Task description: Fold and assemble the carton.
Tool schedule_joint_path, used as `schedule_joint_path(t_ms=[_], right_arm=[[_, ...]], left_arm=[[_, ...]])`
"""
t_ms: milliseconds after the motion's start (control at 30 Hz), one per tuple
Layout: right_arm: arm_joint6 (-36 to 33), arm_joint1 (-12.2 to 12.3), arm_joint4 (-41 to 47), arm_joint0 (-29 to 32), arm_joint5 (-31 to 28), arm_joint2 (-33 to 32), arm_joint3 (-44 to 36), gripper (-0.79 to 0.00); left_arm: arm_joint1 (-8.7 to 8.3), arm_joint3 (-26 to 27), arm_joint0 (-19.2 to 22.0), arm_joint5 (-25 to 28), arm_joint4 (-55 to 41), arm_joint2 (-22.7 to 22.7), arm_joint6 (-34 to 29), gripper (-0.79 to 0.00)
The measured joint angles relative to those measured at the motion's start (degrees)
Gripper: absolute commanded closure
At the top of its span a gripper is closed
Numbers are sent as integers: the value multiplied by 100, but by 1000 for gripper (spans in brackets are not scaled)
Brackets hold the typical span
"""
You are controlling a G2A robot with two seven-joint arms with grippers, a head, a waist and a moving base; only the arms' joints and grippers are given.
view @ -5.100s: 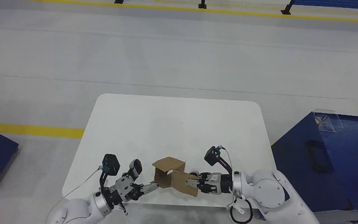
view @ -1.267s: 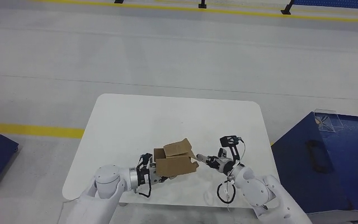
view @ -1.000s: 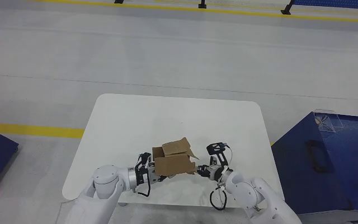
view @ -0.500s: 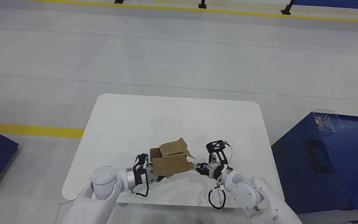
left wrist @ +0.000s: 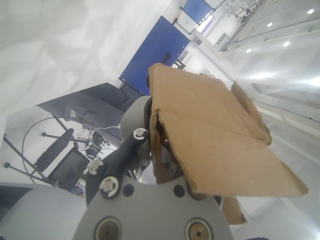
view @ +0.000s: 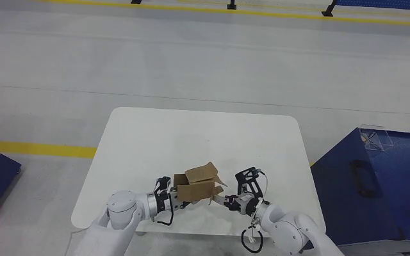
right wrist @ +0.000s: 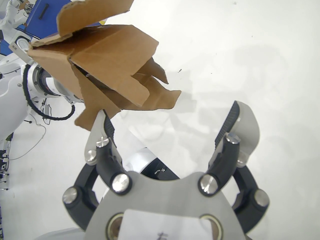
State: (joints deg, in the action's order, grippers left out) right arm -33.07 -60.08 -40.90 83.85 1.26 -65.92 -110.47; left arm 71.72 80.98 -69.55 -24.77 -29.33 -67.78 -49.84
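Dropping toward the lower edge of the top view, the right gripper (right wrist: 169,112) now sits under the right-hand corner of the carton (view: 200,182), where a second ago it was level with that side. The carton itself has barely shifted over the same span. It hangs in the lower middle of the top view, near the front edge of the white table (view: 192,134), and its upper flap (right wrist: 95,11) is still cocked up and open.

The left gripper (view: 173,194) is clamped on the carton's left end. In the left wrist view a cardboard wall runs down between its fingers, so this arm carries the box. The right gripper is spread wide and holds nothing. One of its fingertips (right wrist: 103,119) touches, or lies just beside, the hanging lower flap (right wrist: 83,119), and the other stands well apart over bare table.

The carton is only partly formed. Its body is squared up, but several flaps on the end facing the right gripper splay outward, with none tucked. The lowered right gripper looks placed to press a bottom flap in, so the task seems to be at the flap-closing stage, with the top flap still to do. A loose flap could slip off the open finger.
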Motion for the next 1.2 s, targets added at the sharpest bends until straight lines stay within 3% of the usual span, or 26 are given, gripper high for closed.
schedule_joint_path(t_ms=[467, 767, 1200], right_arm=[[-123, -55, 240, -406, 252, -243, 566, -785], [-131, -165, 307, -856, 289, 80, 1082, -785], [-126, -258, 326, -1052, 282, 285, 1246, -785]], left_arm=[[-58, 112, -15, 319, 6, 75, -149, 0], [-118, 305, -65, 660, 352, 223, -427, 0], [-214, 621, -243, 973, 528, 226, -652, 0]])
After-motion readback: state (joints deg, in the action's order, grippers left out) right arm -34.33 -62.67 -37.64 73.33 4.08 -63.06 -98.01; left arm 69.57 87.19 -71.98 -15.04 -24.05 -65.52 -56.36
